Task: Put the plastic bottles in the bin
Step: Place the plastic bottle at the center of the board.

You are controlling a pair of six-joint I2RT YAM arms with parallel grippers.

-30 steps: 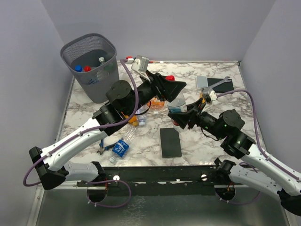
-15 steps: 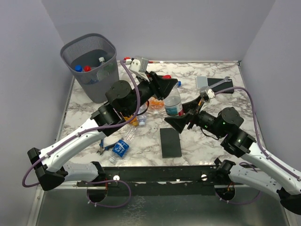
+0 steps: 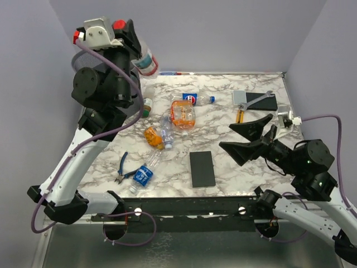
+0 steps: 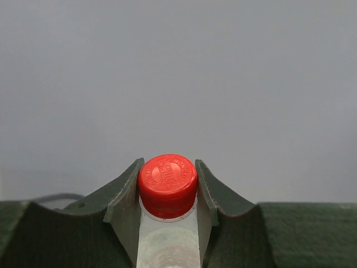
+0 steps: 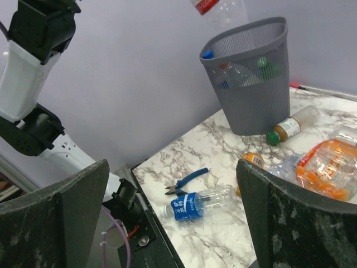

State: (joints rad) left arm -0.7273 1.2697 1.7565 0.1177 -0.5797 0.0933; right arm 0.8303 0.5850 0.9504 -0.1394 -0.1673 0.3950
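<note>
My left gripper (image 3: 125, 32) is raised high at the back left, shut on a clear plastic bottle (image 3: 146, 60) with a red label. In the left wrist view the fingers clamp its neck just under the red cap (image 4: 167, 183). The bottle (image 5: 220, 11) hangs above the grey mesh bin (image 5: 251, 78), which holds several bottles; in the top view my left arm hides most of the bin (image 3: 80, 57). My right gripper (image 3: 237, 137) stands open and empty over the table's right side. Several bottles lie on the marble: blue-labelled (image 3: 144, 174), orange (image 3: 184, 114), amber (image 3: 146, 106).
Blue-handled pliers (image 3: 124, 170) lie near the front left. A black slab (image 3: 202, 168) lies at the front middle. Another slab with a wrench (image 3: 259, 100) and a screwdriver (image 3: 241, 114) lie at the back right. Grey walls close in the table.
My left arm has swung up from the table's middle to above the bin, carrying the bottle. My right gripper let go of that bottle, opened wide and drew back to the right.
</note>
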